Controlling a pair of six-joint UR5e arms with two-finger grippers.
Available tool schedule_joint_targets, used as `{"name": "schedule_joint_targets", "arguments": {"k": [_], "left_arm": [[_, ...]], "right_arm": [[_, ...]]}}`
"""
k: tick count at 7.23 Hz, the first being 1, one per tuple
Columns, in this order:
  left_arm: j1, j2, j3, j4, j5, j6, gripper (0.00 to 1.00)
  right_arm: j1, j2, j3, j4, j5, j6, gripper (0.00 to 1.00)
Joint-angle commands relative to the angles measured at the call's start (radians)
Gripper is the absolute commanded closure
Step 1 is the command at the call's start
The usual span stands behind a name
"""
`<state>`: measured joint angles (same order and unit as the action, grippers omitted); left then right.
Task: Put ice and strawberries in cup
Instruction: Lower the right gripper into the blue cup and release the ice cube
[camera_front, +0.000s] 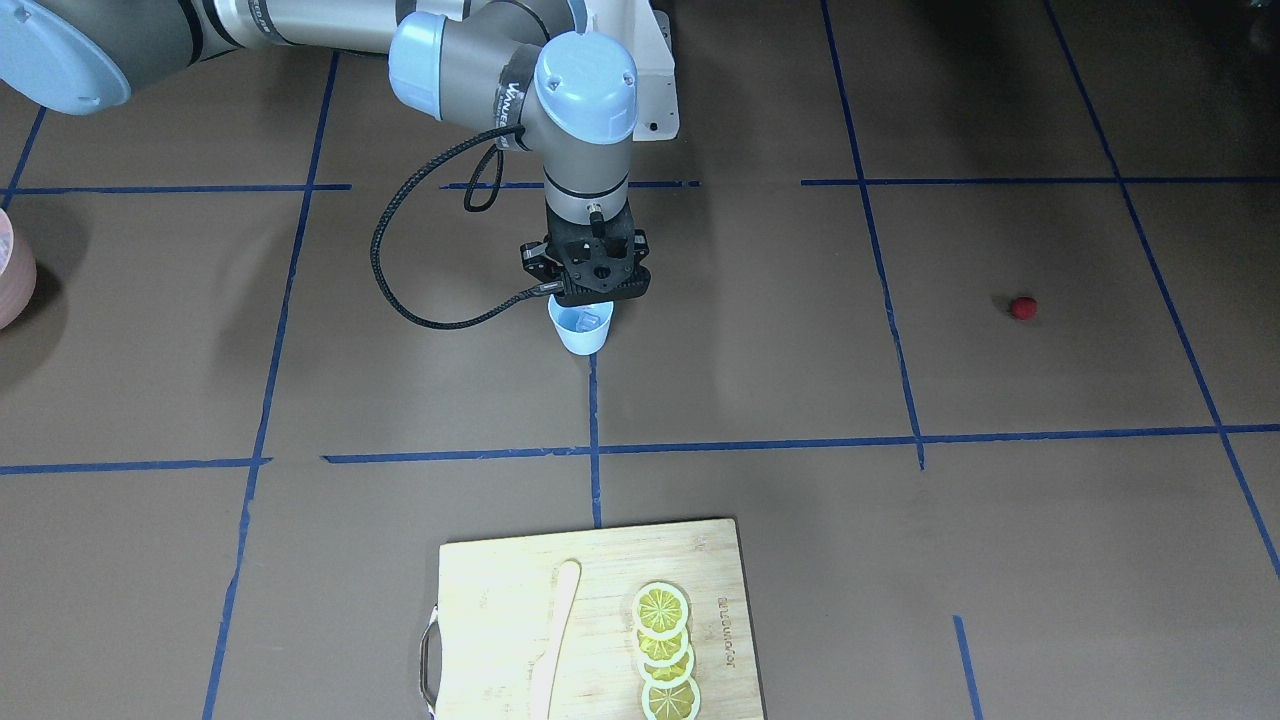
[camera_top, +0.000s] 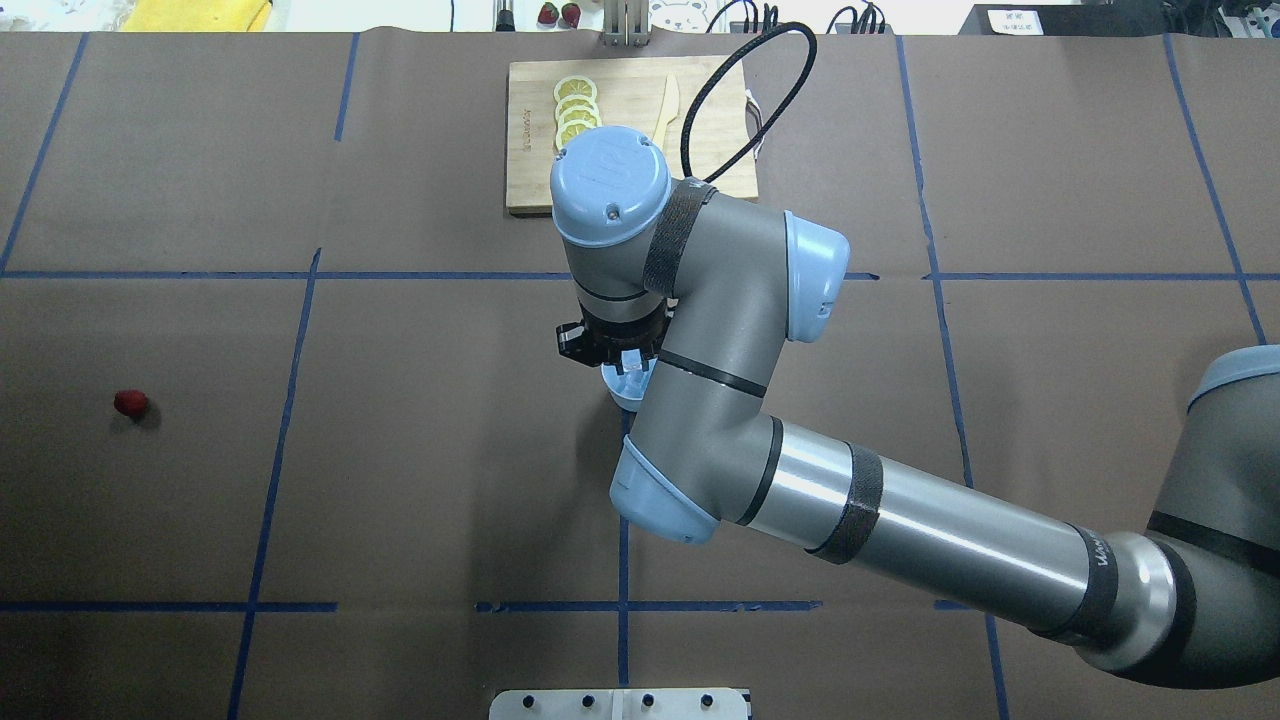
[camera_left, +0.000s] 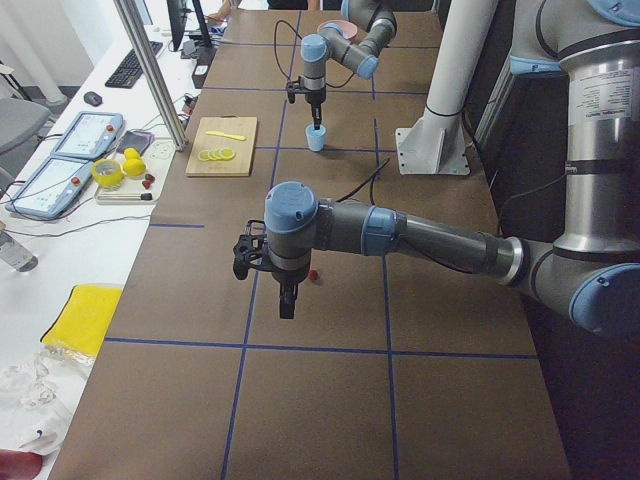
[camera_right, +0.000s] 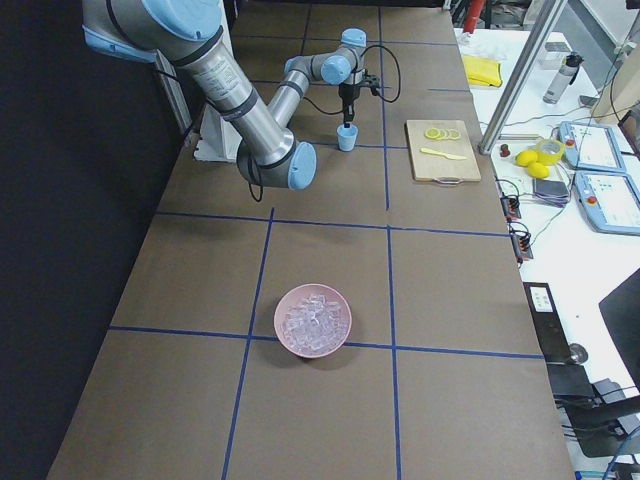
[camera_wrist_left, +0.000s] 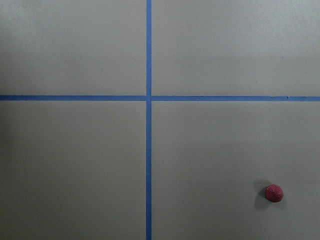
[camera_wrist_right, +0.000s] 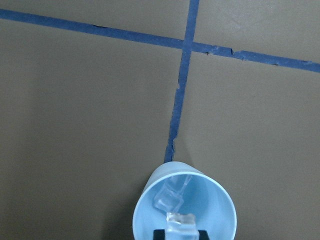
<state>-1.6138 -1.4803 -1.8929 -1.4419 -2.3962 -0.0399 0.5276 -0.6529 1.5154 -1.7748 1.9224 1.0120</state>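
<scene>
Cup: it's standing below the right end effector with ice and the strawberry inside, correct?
Not quite. The cup stands below the right end effector with ice inside, but the strawberry lies on the table, far off on the robot's left. The overhead exterior view shows it.

Table (camera_front: 800, 350): cup (camera_front: 580, 336), strawberry (camera_front: 1022, 307), board (camera_front: 500, 590), bowl (camera_right: 290, 300)

Robotics lab: bench (camera_left: 330, 400) papered brown, gridded with blue tape (camera_left: 400, 353); teach pendants (camera_left: 88, 133) and keyboard (camera_left: 130, 68) on side desk (camera_left: 60, 250); aluminium frame post (camera_left: 150, 70)
</scene>
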Motion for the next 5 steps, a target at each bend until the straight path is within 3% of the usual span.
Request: {"name": "schedule_joint_targets", "arguments": {"k": [1,3,4,5], "left_arm": [[0.0,0.0,0.0,0.0,-0.001,0.0,0.0],[0.0,-0.002,0.0,0.0,0.0,0.0,0.0],[0.0,-0.002,0.0,0.0,0.0,0.0,0.0],[0.0,-0.002,0.001,0.0,0.0,0.0,0.0]], "right_arm": [[0.0,-0.001,0.0,0.0,0.0,0.0,0.45],[0.0,0.001,0.003,0.0,0.0,0.0,0.45],[0.0,0.001,0.008,0.0,0.001,0.0,0.39],[0.002,-0.001,0.015,0.0,0.001,0.0,0.01]]}}
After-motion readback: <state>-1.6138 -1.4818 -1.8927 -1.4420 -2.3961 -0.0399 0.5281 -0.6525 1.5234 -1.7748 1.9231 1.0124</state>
